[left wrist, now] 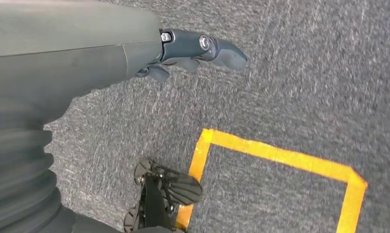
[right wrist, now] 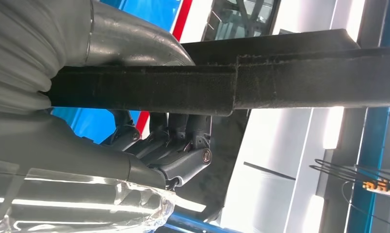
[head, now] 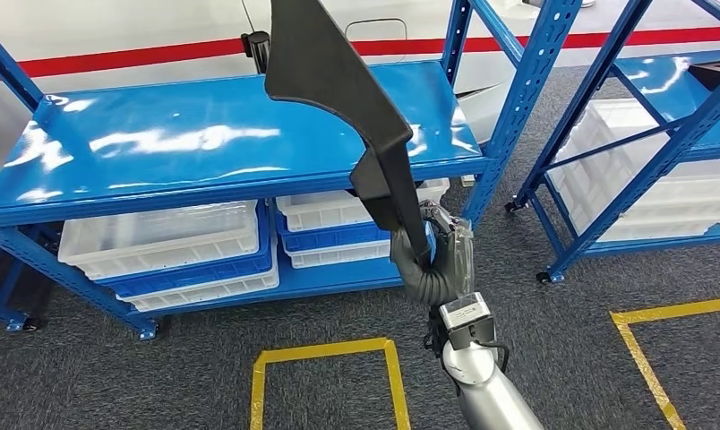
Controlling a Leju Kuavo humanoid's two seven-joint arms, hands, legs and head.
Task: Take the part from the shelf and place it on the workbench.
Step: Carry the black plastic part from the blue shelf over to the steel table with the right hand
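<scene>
Leverage is the main worry: the right hand [head: 432, 246], low and right of centre in the head view, grips the long black part [head: 338, 98] only at its bottom end, so most of its length rises toward the upper middle of the frame, tilted over the blue shelf [head: 186, 148]. A grip that far from the middle could let the part swing, twist in the fingers [right wrist: 178, 141], or knock a blue upright [head: 527, 94] as the robot turns toward the workbench. The part looks like rigid matte plastic, flat and angular, with a stepped profile and a rough, grainy edge in the right wrist view. The shelf's top is glossy painted metal; white ribbed plastic bins [head: 164, 235] sit below. The left hand [left wrist: 193, 53] hangs above the grey carpet [left wrist: 304, 73], fingers loosely extended and holding nothing.
</scene>
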